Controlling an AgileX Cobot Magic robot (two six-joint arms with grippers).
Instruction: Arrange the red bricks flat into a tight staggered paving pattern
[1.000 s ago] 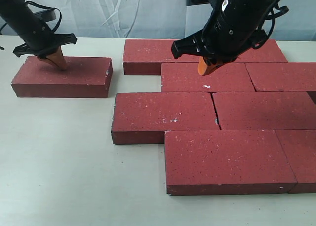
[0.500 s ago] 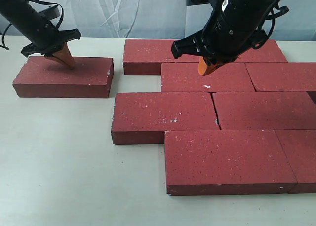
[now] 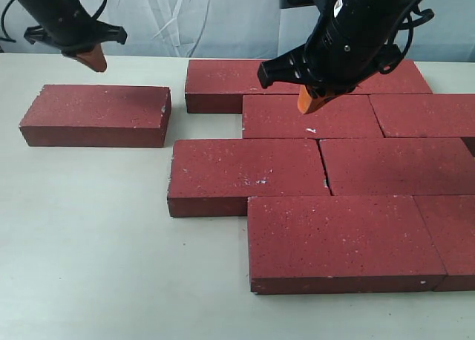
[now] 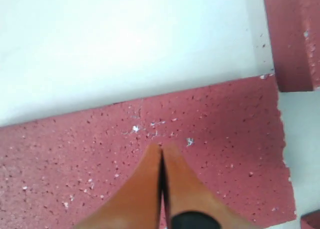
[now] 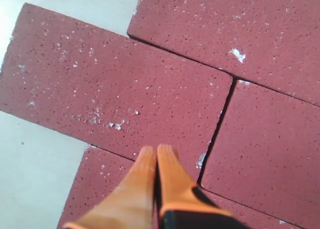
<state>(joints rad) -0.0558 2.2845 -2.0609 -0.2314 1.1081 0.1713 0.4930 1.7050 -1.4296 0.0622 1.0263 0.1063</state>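
Observation:
One loose red brick (image 3: 95, 114) lies flat at the left, apart from the others; the left wrist view shows its speckled top (image 4: 210, 154). Several more red bricks (image 3: 326, 173) lie flat in staggered rows at the right, also seen in the right wrist view (image 5: 110, 84). My left gripper (image 3: 90, 58) is shut and empty, lifted above and behind the loose brick; its orange fingertips (image 4: 161, 148) press together. My right gripper (image 3: 306, 102) is shut and empty, hovering over the second row of the paving (image 5: 157, 150).
The pale tabletop (image 3: 89, 251) spreads across the front left. A gap of table (image 3: 177, 113) separates the loose brick from the paved group. A light curtain (image 3: 185, 13) hangs behind the table.
My left gripper has lifted off the loose brick's top and moved up and back. The loose brick slid slightly right earlier. The right arm has not moved.

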